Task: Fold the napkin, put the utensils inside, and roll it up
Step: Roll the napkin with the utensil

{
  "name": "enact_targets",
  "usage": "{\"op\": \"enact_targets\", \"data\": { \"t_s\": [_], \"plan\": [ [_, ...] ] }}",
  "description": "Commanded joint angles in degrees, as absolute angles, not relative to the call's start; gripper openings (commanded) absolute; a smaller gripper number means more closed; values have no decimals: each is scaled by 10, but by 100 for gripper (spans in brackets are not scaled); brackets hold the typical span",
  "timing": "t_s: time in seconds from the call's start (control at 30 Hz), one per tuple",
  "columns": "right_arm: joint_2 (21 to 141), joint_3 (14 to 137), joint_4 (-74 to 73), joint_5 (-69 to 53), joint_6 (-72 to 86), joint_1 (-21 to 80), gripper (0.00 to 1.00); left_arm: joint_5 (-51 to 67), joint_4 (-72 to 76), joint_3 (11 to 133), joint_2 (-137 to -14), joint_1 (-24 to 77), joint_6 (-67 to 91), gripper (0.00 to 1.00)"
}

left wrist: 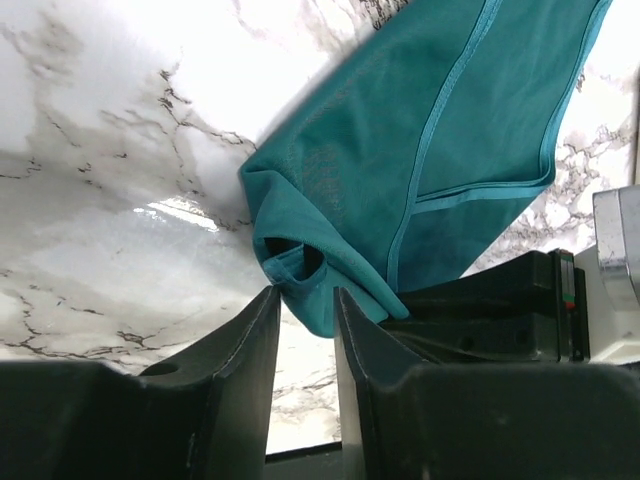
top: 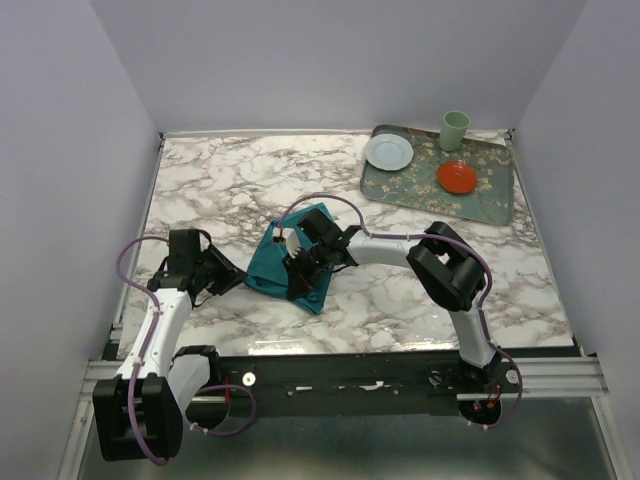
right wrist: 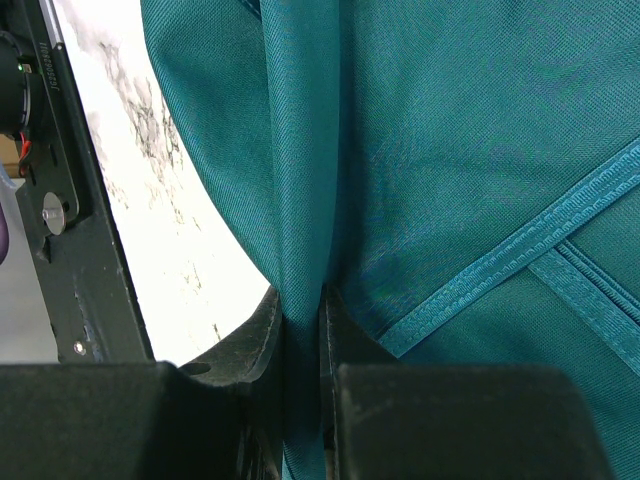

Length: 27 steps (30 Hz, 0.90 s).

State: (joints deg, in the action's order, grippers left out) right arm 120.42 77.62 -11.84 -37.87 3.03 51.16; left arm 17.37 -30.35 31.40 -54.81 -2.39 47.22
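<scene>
The left hand (left wrist: 305,300) is open, its tips right at a corner of the soft teal cloth napkin (top: 268,265). The napkin lies folded on the white marble counter (top: 230,185) (about the middle). The right hand (right wrist: 300,300) pinches a fold of it.

White-shelled left arm (top: 160,322) and right arm (top: 472,335) with bulky black joints, looping purple cables (top: 320,197); matte black wedge-fingered left claw (left wrist: 306,293) and right claw (right wrist: 299,293)

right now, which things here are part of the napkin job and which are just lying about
job in hand:
napkin, pinched in the right pincer
utensils: none in view

lying about:
tray
white plate
red plate
green cup
</scene>
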Motion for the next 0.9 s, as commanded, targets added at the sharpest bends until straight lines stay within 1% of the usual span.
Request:
{"op": "enact_targets", "data": {
  "t_s": [0.0, 0.03, 0.07, 0.17, 0.2, 0.23, 0.33, 0.43, 0.53, 0.63, 0.7, 0.73, 0.8, 0.83, 0.87],
  "plan": [
    [1226, 756, -163, -342, 12, 512, 8, 186, -339, 336, -522, -24, 453, 39],
    [1226, 757, -163, -342, 11, 511, 8, 186, -343, 338, -521, -24, 448, 47],
    [1224, 756, -164, -342, 11, 512, 8, 187, -351, 344, -519, -24, 441, 50],
    [1226, 754, -164, -342, 11, 512, 8, 197, -352, 340, -509, -24, 440, 50],
    [1226, 754, -164, -343, 11, 512, 8, 204, -351, 339, -504, -24, 441, 46],
    [1226, 754, -165, -343, 11, 512, 8, 205, -351, 340, -503, -24, 439, 33],
    [1227, 754, -165, -343, 11, 512, 8, 214, -352, 345, -502, -24, 437, 18],
    [1227, 756, -165, -343, 11, 512, 8, 214, -349, 347, -508, -24, 434, 13],
    [1227, 758, -166, -343, 11, 512, 8, 219, -340, 345, -519, -24, 434, 11],
    [1227, 756, -167, -343, 11, 512, 8, 220, -341, 345, -533, -24, 429, 10],
    [1227, 756, -167, -343, 11, 512, 8, 200, -351, 342, -534, -24, 425, 11],
    [1228, 756, -167, -345, 11, 512, 8, 194, -352, 341, -533, -24, 425, 17],
    [1227, 757, -167, -345, 11, 511, 8, 182, -356, 338, -528, -24, 425, 24],
    [1227, 757, -167, -345, 11, 512, 8, 178, -356, 338, -529, -24, 425, 27],
    [1227, 758, -168, -345, 11, 512, 8, 176, -358, 337, -529, -24, 424, 27]
  ]
}}
